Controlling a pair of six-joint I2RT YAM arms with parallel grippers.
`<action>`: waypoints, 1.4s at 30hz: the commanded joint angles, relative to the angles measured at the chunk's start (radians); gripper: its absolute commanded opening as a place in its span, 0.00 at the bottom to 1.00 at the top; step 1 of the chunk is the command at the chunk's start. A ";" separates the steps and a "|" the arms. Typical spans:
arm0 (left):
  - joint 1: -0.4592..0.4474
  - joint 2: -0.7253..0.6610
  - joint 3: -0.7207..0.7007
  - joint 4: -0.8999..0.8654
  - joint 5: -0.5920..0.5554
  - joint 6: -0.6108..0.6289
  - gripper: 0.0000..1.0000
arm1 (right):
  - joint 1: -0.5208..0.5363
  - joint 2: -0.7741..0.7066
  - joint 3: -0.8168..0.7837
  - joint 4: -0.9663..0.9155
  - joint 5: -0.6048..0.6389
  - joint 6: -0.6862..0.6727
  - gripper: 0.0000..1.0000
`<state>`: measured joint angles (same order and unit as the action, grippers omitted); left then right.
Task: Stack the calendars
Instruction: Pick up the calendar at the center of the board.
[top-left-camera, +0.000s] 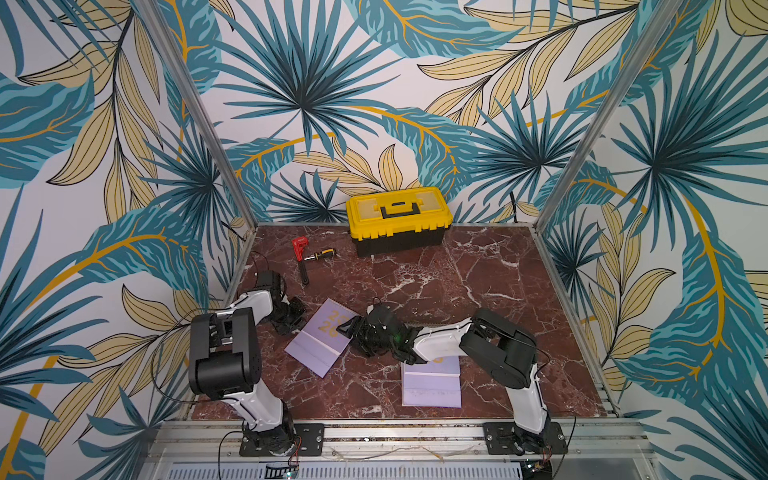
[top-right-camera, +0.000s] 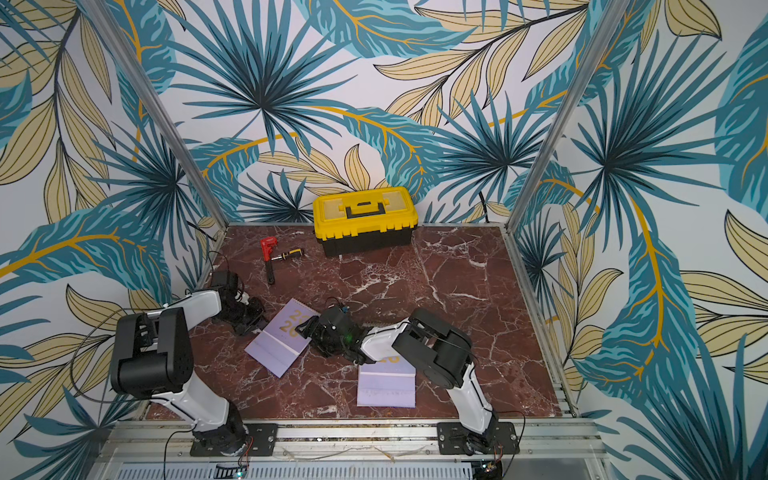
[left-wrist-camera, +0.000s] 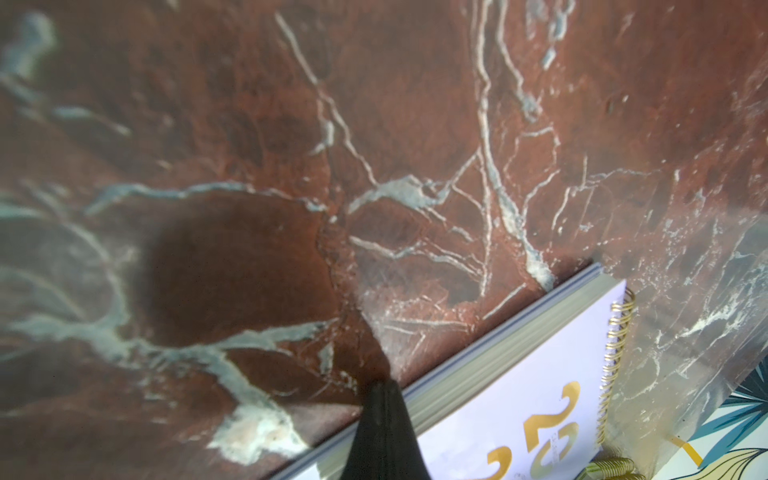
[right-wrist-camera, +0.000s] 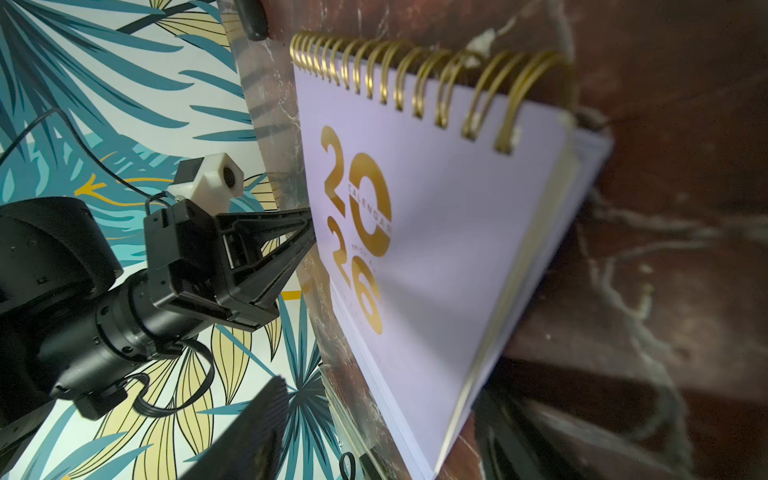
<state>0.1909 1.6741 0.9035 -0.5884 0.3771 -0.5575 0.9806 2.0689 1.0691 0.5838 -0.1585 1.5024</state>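
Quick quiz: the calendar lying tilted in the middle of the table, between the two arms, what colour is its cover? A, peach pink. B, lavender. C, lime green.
B: the tilted calendar has a lavender cover with gold numerals in both top views, and the right wrist view shows that same lavender cover and gold spiral up close.

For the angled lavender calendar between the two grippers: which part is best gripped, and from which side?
Probably its plain side edge facing the right gripper, pinched top and bottom from that side. The calendar lies flat, its gold spiral runs along the far end, and the shut left gripper backs the opposite edge.
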 joint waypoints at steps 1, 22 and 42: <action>-0.023 0.055 -0.054 -0.111 0.060 0.004 0.00 | 0.004 0.013 0.009 0.262 0.007 -0.020 0.68; -0.023 0.025 -0.052 -0.111 0.074 -0.001 0.00 | 0.001 -0.012 -0.003 0.136 0.034 -0.039 0.05; -0.011 -0.241 0.108 -0.198 0.161 -0.018 0.02 | -0.041 -0.202 -0.001 -0.006 0.004 -0.208 0.00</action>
<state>0.1825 1.4719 0.9703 -0.7399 0.4877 -0.5735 0.9573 1.9244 1.0607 0.5613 -0.1432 1.3506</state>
